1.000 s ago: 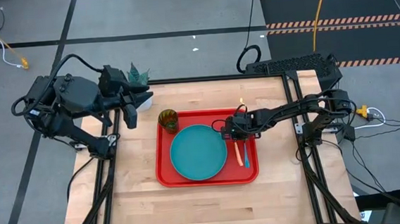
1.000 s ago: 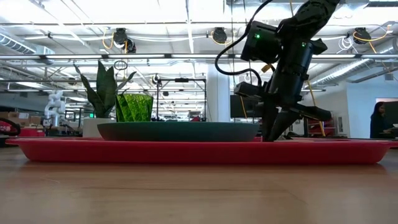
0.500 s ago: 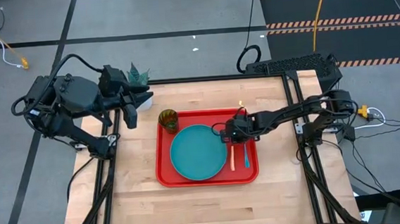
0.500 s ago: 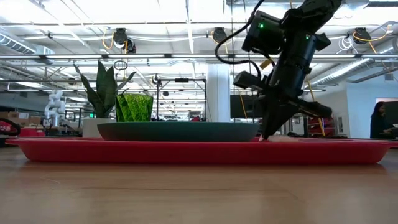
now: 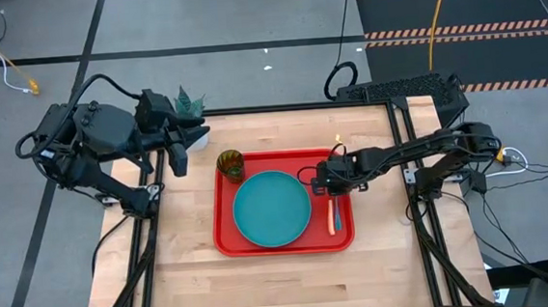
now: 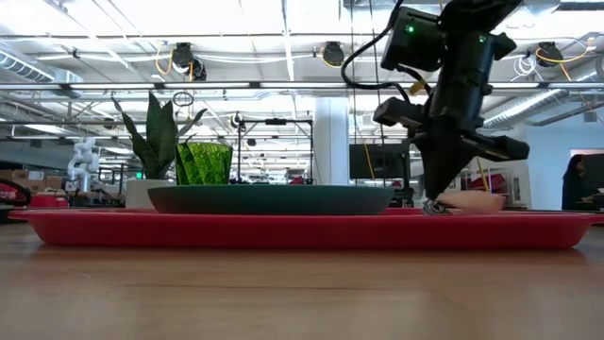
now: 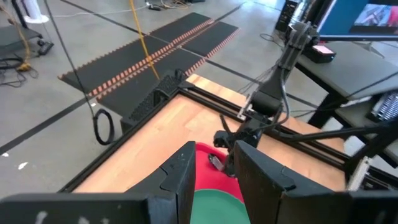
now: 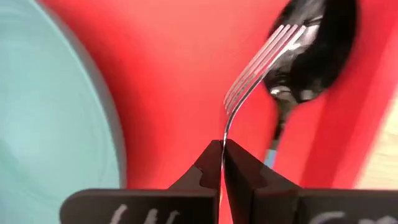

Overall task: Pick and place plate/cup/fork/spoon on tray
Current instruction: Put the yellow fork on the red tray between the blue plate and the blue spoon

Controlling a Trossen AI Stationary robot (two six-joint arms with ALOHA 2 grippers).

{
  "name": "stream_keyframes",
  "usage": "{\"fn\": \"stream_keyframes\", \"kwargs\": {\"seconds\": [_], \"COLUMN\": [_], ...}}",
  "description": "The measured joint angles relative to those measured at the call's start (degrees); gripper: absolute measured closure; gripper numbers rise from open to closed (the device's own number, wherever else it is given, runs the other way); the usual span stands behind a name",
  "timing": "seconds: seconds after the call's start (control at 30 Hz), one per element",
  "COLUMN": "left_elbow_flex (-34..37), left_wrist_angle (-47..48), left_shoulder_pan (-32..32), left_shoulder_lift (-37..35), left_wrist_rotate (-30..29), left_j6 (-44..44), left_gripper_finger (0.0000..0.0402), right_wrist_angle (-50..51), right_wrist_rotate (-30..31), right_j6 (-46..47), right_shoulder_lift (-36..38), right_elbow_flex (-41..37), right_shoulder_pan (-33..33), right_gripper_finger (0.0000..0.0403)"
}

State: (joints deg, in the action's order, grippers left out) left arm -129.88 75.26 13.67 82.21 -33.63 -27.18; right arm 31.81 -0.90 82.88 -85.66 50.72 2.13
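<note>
While right gripper [image 8: 222, 163] pinches fork [image 8: 255, 73], spoon [image 8: 314, 59] beneath, plate [image 5: 272, 208] beside

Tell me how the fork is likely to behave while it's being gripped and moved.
The fork looks stiff: its thin metal neck keeps its curve in the right claw. It probably weighs little. Pinched edge-on at that smooth neck, it may pivot or slip.

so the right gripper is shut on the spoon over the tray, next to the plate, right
Not quite. The right gripper is shut on the fork, not the spoon; the right wrist view shows the silver tines running out from between its closed fingers, with the spoon lying beside on the tray. The rest holds: it is over the tray, next to the plate.
</note>
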Motion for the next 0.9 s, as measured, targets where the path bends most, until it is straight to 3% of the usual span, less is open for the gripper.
{"fn": "stream_keyframes", "kwargs": {"seconds": [0.37,0.73,0.9], "left_elbow_flex": [0.00,0.00,0.00], "left_wrist_angle": [0.02,0.02,0.02], "left_shoulder_pan": [1.40,3.69,4.51], "left_shoulder_lift": [0.00,0.00,0.00], "left_wrist_rotate": [1.90,1.90,1.90], "left_j6": [-0.42,-1.95,-3.05], "left_gripper_finger": [0.0288,0.0288,0.0288], "right_wrist_angle": [1.40,-5.47,-7.29], "right_wrist_rotate": [3.84,3.69,4.06], "right_j6": [0.26,2.01,2.22], "right_shoulder_lift": [-0.48,-0.49,-0.49], "right_elbow_flex": [-0.04,-4.10,-4.63], "right_shoulder_pan": [0.02,0.09,-0.07], "right_gripper_finger": [0.0385,0.0239,0.0201]}}
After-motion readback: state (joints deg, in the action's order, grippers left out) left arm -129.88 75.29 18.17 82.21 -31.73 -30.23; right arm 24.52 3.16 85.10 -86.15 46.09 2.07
